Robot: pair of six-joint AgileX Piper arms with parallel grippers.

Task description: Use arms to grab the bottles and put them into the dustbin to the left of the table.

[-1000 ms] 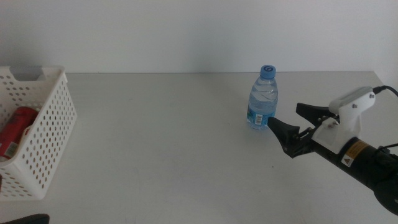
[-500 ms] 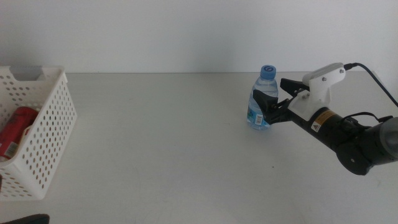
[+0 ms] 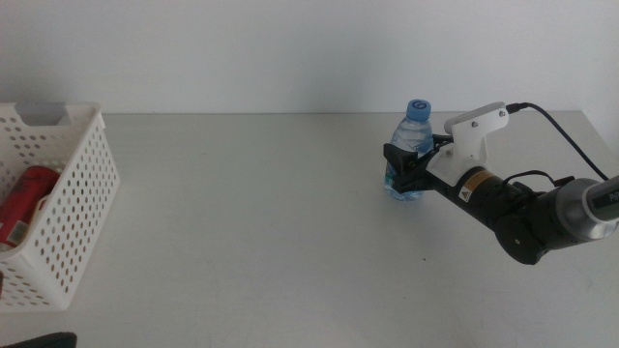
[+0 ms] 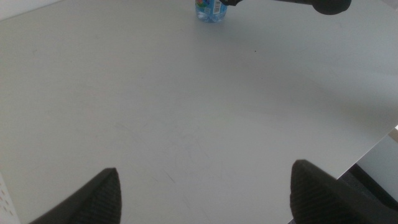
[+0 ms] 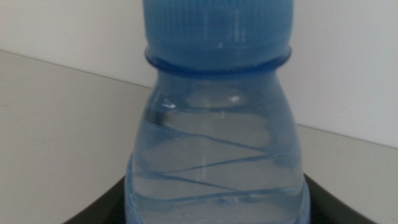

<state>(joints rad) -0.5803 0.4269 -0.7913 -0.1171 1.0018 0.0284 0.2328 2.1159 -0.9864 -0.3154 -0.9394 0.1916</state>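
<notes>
Left gripper (image 4: 202, 186): nearest to us; it waits high above the near edge of the table (image 3: 251, 222). We see its two jaws spread wide with only bare tabletop between them, holding nothing.

Bin (image 3: 68, 203): at the table's left end. We make out the red can (image 3: 24, 203) lying inside it, so that one counts as done. We see no tea bottle in any view; whether it sits deeper in the bin we cannot tell.

Right gripper (image 3: 404, 166): it reaches in from the right, with its dark jaws on either side of the water bottle (image 3: 408, 150) at mid body. In its wrist view the bottle fills the frame, jaws showing just at its flanks. We cannot tell whether they already press the plastic or only bracket it.

Water bottle: upright on the table toward the far right, well apart from the bin, blue cap on.

Progress: we judge the last visible bottle is at the grasp stage. Left to do: secure the hold, lift, carry across to the bin, release.
</notes>
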